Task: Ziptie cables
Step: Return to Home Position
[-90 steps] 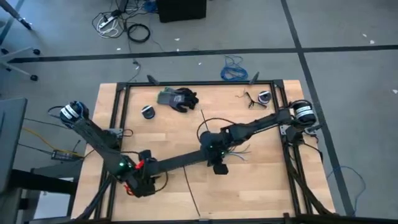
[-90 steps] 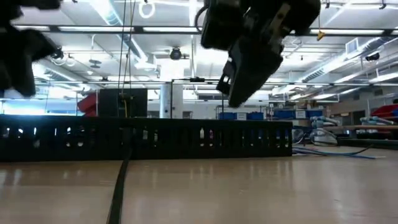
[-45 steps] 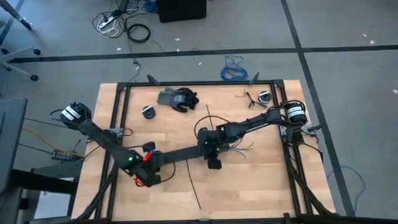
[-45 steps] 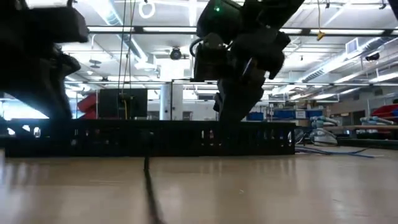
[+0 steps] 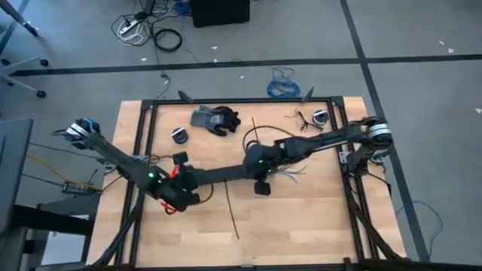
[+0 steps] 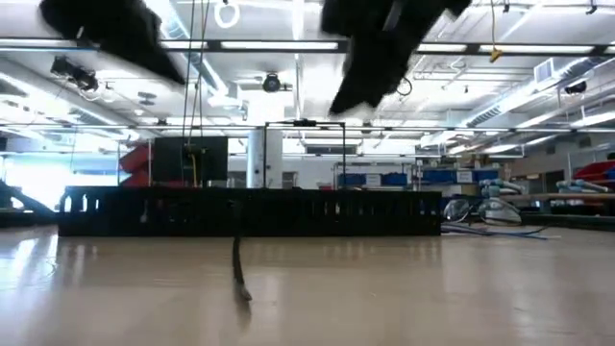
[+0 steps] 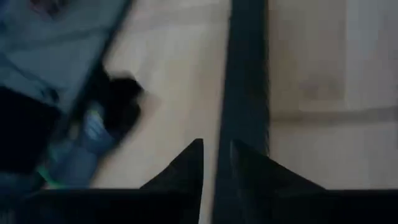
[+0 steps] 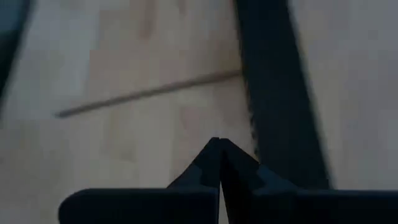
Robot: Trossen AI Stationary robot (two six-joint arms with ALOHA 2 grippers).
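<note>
Over the middle of the table [image 5: 301, 218], both arms hang clear of the wood, and the step in hand looks to be the pull-back to rest, not any work on the wires. The right tool [image 8: 218, 144] hovers by the right-hand end of the black duct [image 5: 222, 175], its fingers [image 8: 202, 171] pressed tip to tip on nothing; the left tool [image 7: 216, 148] sits above the duct's left end, fingers parted only a crack, nothing between them. The cables [image 5: 290, 175] fan out loose on the table just beside the right tool, unbound as far as I can see. Of the zipties [image 5: 232, 214], one lies free on the robot's side of the duct, and what seems the other shows as a thin strip beyond it. Next, I judge, each arm must fold back toward its own side, rising first so the right tool clears the wire ends and neither arm clips the duct
</note>
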